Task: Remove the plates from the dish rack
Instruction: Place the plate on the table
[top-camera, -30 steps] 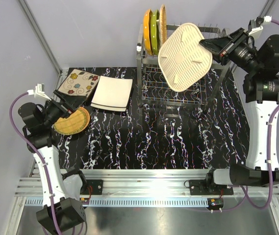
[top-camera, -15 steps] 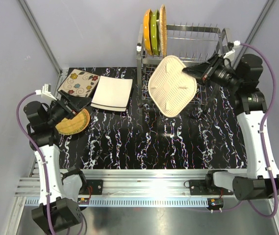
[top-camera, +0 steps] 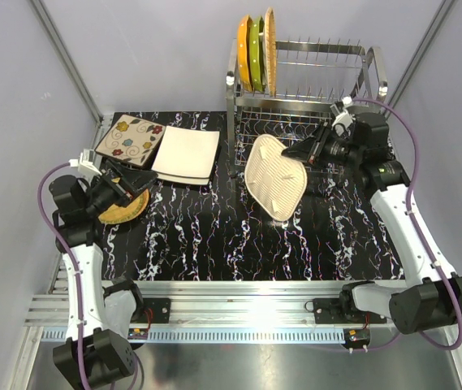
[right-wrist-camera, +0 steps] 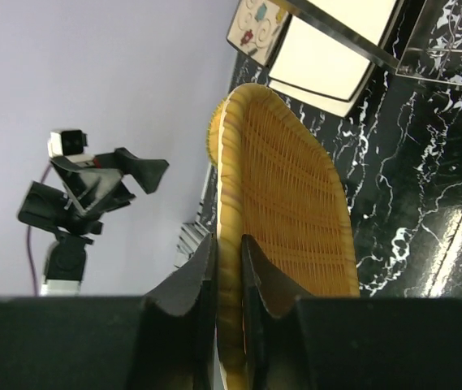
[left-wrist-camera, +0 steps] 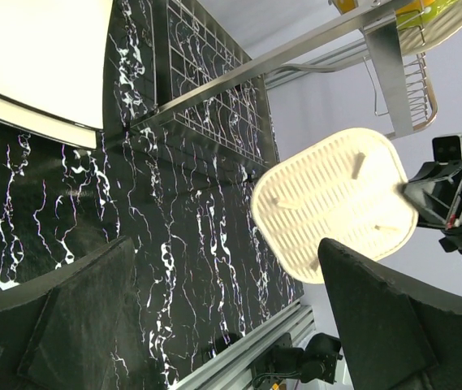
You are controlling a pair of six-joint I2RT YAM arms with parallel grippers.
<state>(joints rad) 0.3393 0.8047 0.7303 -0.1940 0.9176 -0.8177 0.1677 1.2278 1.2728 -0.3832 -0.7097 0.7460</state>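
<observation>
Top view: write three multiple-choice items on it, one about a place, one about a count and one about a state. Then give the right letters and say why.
1. Where in the dish rack do the plates stand?
A. at the left end of the top tier
B. at the right end of the top tier
C. on the bottom tier

2. How many plates stand in the rack?
A. two
B. three
C. five

3. What are the right arm's jaws doing?
A. standing open and empty
B. clamping the rim of the rounded-square wicker plate
C. clamping a spoon

Answers:
1 A: the plates stand upright together at the top tier's left end.
2 B: there is one orange, one green and one tan wicker plate.
3 B: the right wrist view shows the rim pinched between the jaws.
</observation>
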